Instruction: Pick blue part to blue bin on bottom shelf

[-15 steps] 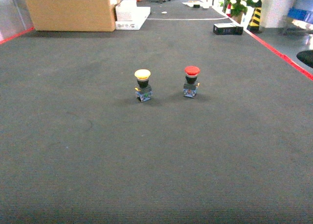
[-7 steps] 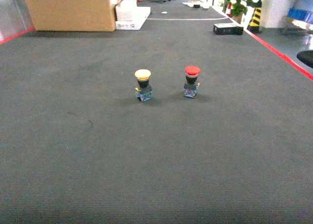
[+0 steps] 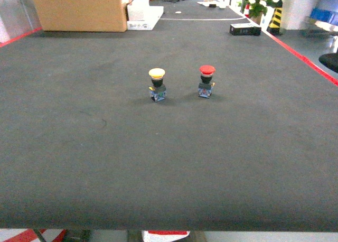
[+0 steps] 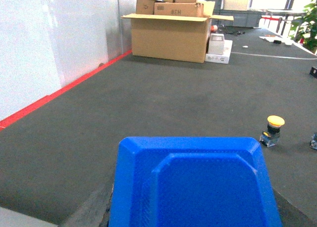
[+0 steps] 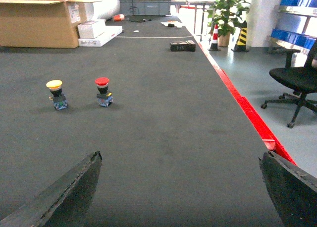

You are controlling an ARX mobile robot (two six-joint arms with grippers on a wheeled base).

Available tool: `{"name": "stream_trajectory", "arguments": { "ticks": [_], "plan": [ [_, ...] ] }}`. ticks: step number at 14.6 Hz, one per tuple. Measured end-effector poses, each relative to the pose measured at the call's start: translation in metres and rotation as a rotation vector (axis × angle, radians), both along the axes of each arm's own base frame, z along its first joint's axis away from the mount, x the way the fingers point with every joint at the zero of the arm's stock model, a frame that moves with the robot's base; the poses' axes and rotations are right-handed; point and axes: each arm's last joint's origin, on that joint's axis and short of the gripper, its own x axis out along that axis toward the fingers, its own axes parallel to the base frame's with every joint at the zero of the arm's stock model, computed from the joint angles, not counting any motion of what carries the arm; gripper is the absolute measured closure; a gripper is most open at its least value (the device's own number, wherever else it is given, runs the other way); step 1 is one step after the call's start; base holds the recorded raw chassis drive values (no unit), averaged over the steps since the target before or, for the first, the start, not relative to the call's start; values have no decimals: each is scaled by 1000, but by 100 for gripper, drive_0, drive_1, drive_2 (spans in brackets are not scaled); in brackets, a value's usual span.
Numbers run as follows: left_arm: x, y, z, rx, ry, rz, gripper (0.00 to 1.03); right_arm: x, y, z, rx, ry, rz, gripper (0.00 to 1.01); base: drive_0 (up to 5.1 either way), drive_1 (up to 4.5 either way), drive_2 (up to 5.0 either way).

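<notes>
1. The desk (image 3: 169, 163) is a wide dark mat with a red strip along its right edge.
2. A big open cardboard box (image 3: 79, 9) stands at the far left corner, with flat white boxes (image 3: 143, 15) just beside it.
3. The right gripper (image 5: 181, 156) hangs over the near right part of the desk. Its jaws are spread wide with nothing between them.
4. The blue part (image 4: 193, 182) fills the bottom of the left wrist view, over the desk's near edge. The left gripper's jaws are closed on it and holding it.
5. A yellow-capped push-button (image 3: 157, 84) and a red-capped push-button (image 3: 206, 81) stand upright near each other, apart, mid-desk.
</notes>
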Motion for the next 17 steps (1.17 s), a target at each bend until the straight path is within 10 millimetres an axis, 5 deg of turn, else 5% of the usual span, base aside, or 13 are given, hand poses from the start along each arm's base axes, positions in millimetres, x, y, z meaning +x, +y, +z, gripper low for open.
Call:
{"name": "stream_trajectory", "arguments": {
  "ticks": [8,17],
  "plan": [
    [0,0,0,-1,-2,1,60,0,0,0,0,-1,0,3,-2,-109,106],
    [0,0,0,-3,-4,2,60,0,0,0,0,-1,0,3,-153,-153,-153]
  ]
}}
